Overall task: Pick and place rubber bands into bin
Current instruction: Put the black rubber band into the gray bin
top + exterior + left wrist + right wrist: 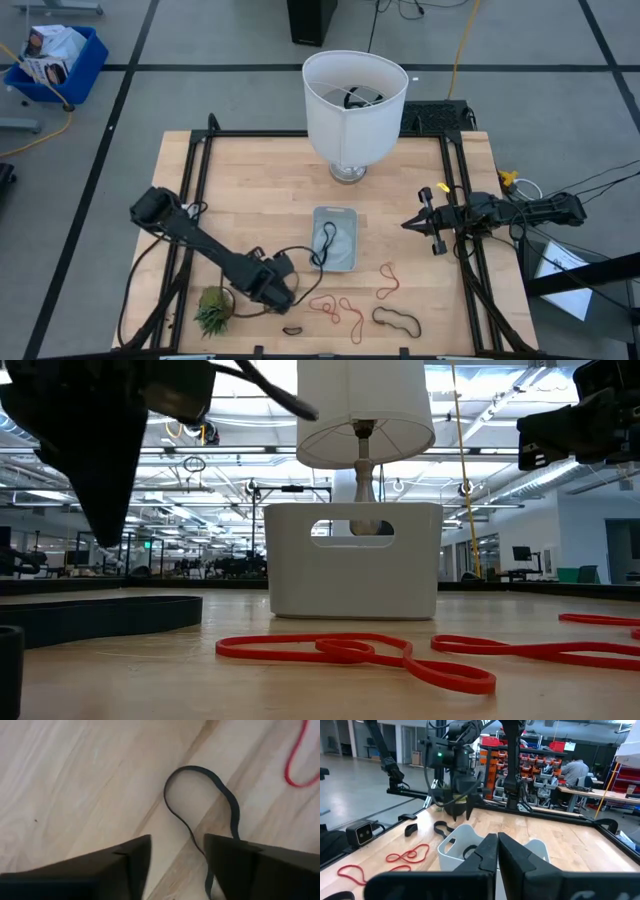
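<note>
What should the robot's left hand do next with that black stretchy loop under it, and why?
Probably lower the left gripper a little and close on the black rubber band. Its fingers stand apart, with the band's strand running down between them on the wooden table, and nothing is held yet. The bin is close by. The right gripper waits, shut, at the table's right.

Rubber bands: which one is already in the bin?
The black rubber band lying inside the bin. The red bands and the other dark bands all lie on the bare wood nearer the table's front edge.
</note>
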Controlling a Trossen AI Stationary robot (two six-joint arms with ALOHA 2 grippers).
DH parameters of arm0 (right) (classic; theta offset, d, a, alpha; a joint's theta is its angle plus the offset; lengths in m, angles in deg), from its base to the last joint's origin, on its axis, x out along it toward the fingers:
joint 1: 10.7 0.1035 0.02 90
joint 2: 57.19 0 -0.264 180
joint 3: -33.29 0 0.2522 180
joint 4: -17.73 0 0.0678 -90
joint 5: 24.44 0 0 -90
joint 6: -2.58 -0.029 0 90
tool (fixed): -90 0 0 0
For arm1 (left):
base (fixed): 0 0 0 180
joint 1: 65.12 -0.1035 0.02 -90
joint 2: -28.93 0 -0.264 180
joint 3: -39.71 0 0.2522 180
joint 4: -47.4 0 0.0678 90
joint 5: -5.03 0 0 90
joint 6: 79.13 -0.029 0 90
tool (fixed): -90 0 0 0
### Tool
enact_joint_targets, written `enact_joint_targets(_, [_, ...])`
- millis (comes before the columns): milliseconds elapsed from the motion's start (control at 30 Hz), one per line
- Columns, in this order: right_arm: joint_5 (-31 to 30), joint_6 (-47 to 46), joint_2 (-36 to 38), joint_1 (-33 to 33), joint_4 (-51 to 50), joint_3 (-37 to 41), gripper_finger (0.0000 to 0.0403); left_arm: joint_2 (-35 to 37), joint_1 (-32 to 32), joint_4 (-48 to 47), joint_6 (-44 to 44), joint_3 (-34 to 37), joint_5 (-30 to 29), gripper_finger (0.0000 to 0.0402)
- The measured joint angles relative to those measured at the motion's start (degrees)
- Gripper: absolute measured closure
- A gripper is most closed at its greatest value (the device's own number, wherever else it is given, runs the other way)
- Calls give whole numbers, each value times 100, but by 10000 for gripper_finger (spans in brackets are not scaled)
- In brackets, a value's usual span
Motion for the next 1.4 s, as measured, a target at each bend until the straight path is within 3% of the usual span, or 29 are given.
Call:
enact_joint_targets(167, [-2,-193,0,0,0,0,394,-164,-46,44,396,0,0,131])
enact_joint_targets(300, [0,-312,0,0,-4,0,394,-338,-93,206,464,2,4,107])
enact_joint_targets(833, [0,-518,0,2,-11,0,396,-533,-255,369,225,0,-136,103])
enact_joint_targets(1133, [-1,-520,-25,1,-28,0,397,-970,-350,393,-64,-28,119,103])
enact_joint_targets(1267, [-2,-520,-29,0,-39,0,395,-980,-391,519,-434,-20,168,126])
enact_joint_targets(1400, [-1,-498,-31,1,-41,0,396,-987,-392,767,-810,-13,255,206])
